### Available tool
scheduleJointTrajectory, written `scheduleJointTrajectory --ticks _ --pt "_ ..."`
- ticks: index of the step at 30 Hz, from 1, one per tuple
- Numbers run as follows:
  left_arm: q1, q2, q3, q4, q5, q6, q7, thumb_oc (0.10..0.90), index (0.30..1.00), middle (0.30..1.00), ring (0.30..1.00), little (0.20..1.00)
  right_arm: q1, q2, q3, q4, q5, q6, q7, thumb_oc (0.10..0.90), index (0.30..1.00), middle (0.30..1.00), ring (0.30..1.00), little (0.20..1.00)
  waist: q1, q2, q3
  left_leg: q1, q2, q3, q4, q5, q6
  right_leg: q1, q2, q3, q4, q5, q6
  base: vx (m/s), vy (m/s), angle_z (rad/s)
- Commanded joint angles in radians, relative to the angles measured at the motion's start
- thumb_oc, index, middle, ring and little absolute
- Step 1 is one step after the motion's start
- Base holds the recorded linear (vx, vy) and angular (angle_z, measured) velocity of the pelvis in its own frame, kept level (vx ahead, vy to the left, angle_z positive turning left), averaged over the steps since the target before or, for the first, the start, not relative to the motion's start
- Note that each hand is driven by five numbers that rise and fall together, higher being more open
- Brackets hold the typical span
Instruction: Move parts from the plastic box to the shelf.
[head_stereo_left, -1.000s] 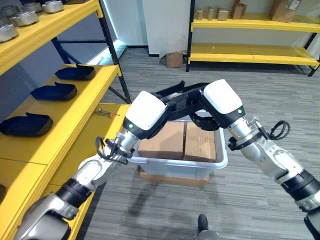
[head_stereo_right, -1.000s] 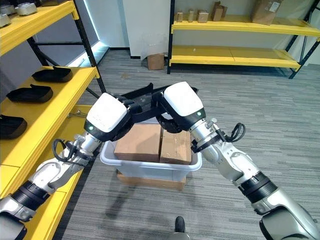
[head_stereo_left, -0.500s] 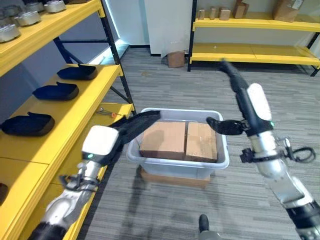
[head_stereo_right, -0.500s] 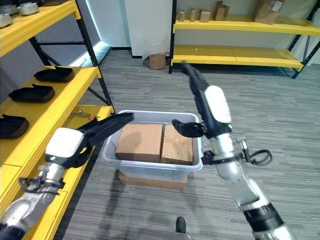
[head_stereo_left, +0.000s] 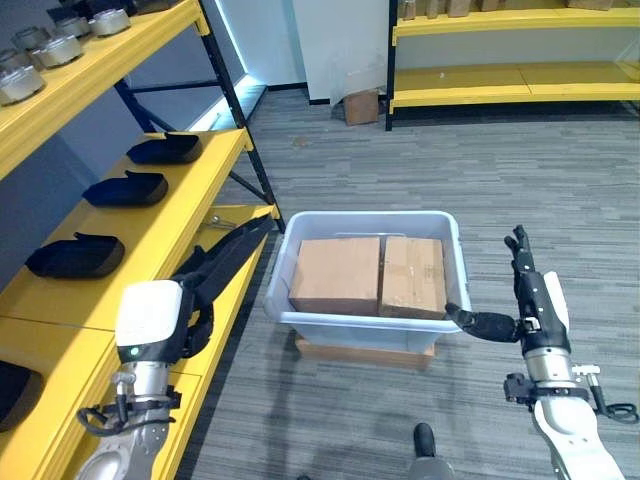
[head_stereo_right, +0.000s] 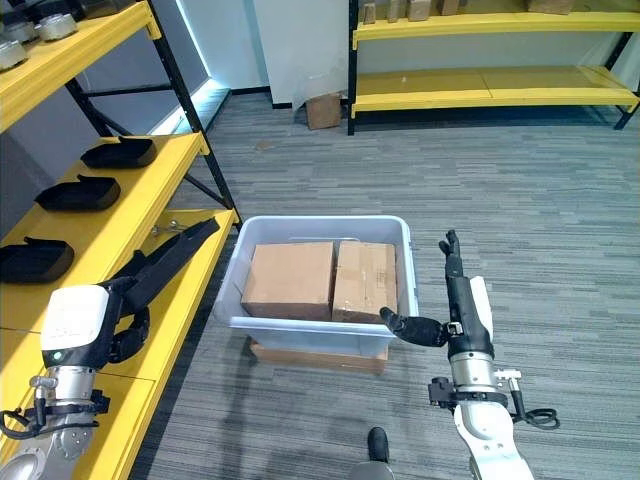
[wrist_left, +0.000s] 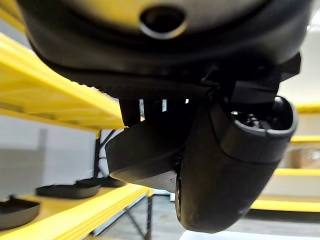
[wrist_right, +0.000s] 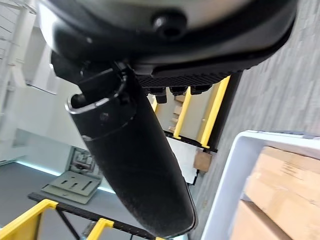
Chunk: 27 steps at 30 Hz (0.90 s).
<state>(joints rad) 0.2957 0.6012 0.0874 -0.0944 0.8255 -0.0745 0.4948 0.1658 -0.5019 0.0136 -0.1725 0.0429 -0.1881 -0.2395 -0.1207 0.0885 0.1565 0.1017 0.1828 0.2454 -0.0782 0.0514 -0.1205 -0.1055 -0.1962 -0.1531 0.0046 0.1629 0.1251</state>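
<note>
A white plastic box (head_stereo_left: 365, 216) stands on the floor with two brown cardboard boxes inside, a larger one (head_stereo_left: 336, 275) and a narrower one (head_stereo_left: 412, 276). My left hand (head_stereo_left: 226, 258) hovers left of the plastic box, beside the yellow shelf (head_stereo_left: 150, 232), with its fingers closed on a black tray-like part. My right hand (head_stereo_left: 527, 290) is just right of the plastic box, fingers straight and thumb (head_stereo_left: 482, 324) pointing at the rim, empty. Black tray-like parts (head_stereo_left: 124, 188) lie on the shelf. The right wrist view shows the plastic box's rim (wrist_right: 224, 186) past the thumb.
Round metal parts (head_stereo_left: 60, 50) sit on the upper shelf board. Small tools (head_stereo_left: 226, 222) lie on the lower shelf by the box. A cardboard slab (head_stereo_left: 362, 353) lies under the plastic box. A second yellow shelf (head_stereo_left: 520, 82) and a small carton (head_stereo_left: 362, 105) stand far back.
Both arms have drawn back from above the plastic box, the left hand toward the shelf and the right hand down to the box's right side. The view has shifted too.
</note>
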Motion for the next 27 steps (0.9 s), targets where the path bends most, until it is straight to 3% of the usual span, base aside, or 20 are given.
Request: scheduleJointTrajectory --ticks 1,3,5,6,9,12,13,16,17,19,22,27 --pt "-0.100 0.038 0.201 -0.116 -0.061 -0.011 0.134 0.400 0.300 0.300 0.300 0.300 -0.216 -0.054 0.027 -0.095 0.005 -0.119 0.010 0.900 1.000 1.000 1.000 1.000 0.049 -0.021 -0.006 0.010 0.116 -0.109 -0.006 0.043 -0.006 -0.068 0.018 0.033 0.240 -0.197 -0.009 -0.07 -0.192 -0.14" --pt "-0.078 0.033 0.228 -0.137 -0.073 -0.016 0.137 0.400 0.300 0.300 0.300 0.300 -0.272 -0.069 0.054 -0.100 0.006 -0.128 0.012 0.900 1.000 1.000 1.000 1.000 0.074 -0.022 0.000 -0.004 0.132 -0.121 0.002 0.069 -0.008 -0.085 0.036 0.031 0.260 -0.212 -0.021 -0.09 -0.252 -0.12" --pt "-0.088 0.053 0.243 -0.161 -0.084 -0.020 0.145 0.400 0.300 0.300 0.300 0.300 -0.340 -0.093 0.080 -0.118 -0.032 -0.144 -0.015 0.900 1.000 1.000 1.000 1.000 0.123 -0.016 0.030 -0.079 0.153 -0.190 0.020 0.187 -0.034 -0.085 0.051 -0.017 0.262 -0.230 -0.054 -0.20 -0.313 0.21" --pt "-0.117 0.067 0.232 -0.160 -0.091 -0.015 0.151 0.400 0.300 0.300 0.300 0.300 -0.353 -0.108 0.073 -0.124 -0.074 -0.148 -0.049 0.900 1.000 1.000 1.000 1.000 0.152 -0.020 0.043 -0.136 0.150 -0.193 0.005 0.281 -0.054 -0.068 0.036 -0.075 0.244 -0.250 -0.074 -0.18 -0.186 0.57" --pt "-0.150 0.085 0.216 -0.151 -0.089 -0.011 0.147 0.400 0.300 0.300 0.300 0.300 -0.345 -0.125 0.061 -0.118 -0.130 -0.139 -0.084 0.900 1.000 1.000 1.000 1.000 0.151 -0.031 0.050 -0.179 0.127 -0.175 0.004 0.299 -0.055 -0.047 0.014 -0.140 0.216 -0.243 -0.077 -0.13 -0.129 1.46" --pt "-0.159 0.093 0.202 -0.151 -0.082 -0.021 0.135 0.400 0.300 0.300 0.300 0.300 -0.306 -0.127 0.046 -0.109 -0.155 -0.127 -0.077 0.900 1.000 1.000 1.000 1.000 0.149 -0.052 0.052 -0.163 0.094 -0.167 0.110 0.189 -0.028 -0.013 -0.015 -0.203 0.173 -0.208 -0.070 -0.13 -0.103 1.09" --pt "-0.168 0.092 0.192 -0.143 -0.083 -0.020 0.130 0.400 0.300 0.300 0.300 0.300 -0.287 -0.122 0.039 -0.109 -0.143 -0.131 -0.069 0.900 1.000 1.000 1.000 1.000 0.137 -0.059 0.050 -0.146 0.090 -0.155 0.194 0.110 -0.024 0.012 -0.026 -0.218 0.156 -0.213 -0.062 -0.10 -0.053 1.24" --pt "-0.170 0.084 0.198 -0.129 -0.088 -0.022 0.126 0.400 0.300 0.300 0.300 0.300 -0.215 -0.092 0.005 -0.089 -0.126 -0.119 -0.049 0.900 1.000 1.000 1.000 1.000 0.125 -0.066 0.041 -0.096 0.063 -0.150 0.251 -0.023 -0.011 0.042 -0.047 -0.276 0.133 -0.200 -0.056 -0.06 0.092 1.11" --pt "-0.167 0.076 0.199 -0.114 -0.091 -0.021 0.125 0.400 0.300 0.300 0.300 0.300 -0.192 -0.075 -0.012 -0.082 -0.117 -0.116 -0.044 0.900 1.000 1.000 1.000 1.000 0.121 -0.063 0.035 -0.078 0.043 -0.157 0.217 -0.057 -0.005 0.052 -0.057 -0.290 0.129 -0.188 -0.042 -0.01 0.191 1.13" --pt "-0.161 0.059 0.200 -0.093 -0.104 -0.018 0.116 0.400 0.300 0.300 0.300 0.300 -0.148 -0.052 -0.056 -0.072 -0.098 -0.109 -0.038 0.900 1.000 1.000 1.000 1.000 0.108 -0.058 0.024 -0.070 0.040 -0.117 0.167 -0.062 0.003 0.074 -0.084 -0.323 0.131 -0.168 -0.023 0.03 0.264 1.04" --pt "-0.137 0.051 0.208 -0.074 -0.104 -0.016 0.108 0.400 0.300 0.300 0.300 0.300 -0.113 -0.017 -0.083 -0.054 -0.081 -0.085 -0.014 0.900 1.000 1.000 1.000 1.000 0.121 -0.056 -0.001 -0.042 0.001 -0.125 0.099 -0.072 0.022 0.112 -0.130 -0.345 0.126 -0.142 0.005 0.07 0.315 0.57" --pt "-0.106 0.039 0.245 -0.068 -0.098 -0.002 0.123 0.400 0.300 0.300 0.300 0.300 -0.136 0.023 -0.077 -0.041 -0.089 -0.074 -0.010 0.900 1.000 1.000 1.000 1.000 0.161 -0.078 -0.016 -0.042 -0.099 -0.150 0.077 -0.117 0.069 0.153 -0.218 -0.383 0.068 -0.042 0.068 0.03 0.299 0.31"
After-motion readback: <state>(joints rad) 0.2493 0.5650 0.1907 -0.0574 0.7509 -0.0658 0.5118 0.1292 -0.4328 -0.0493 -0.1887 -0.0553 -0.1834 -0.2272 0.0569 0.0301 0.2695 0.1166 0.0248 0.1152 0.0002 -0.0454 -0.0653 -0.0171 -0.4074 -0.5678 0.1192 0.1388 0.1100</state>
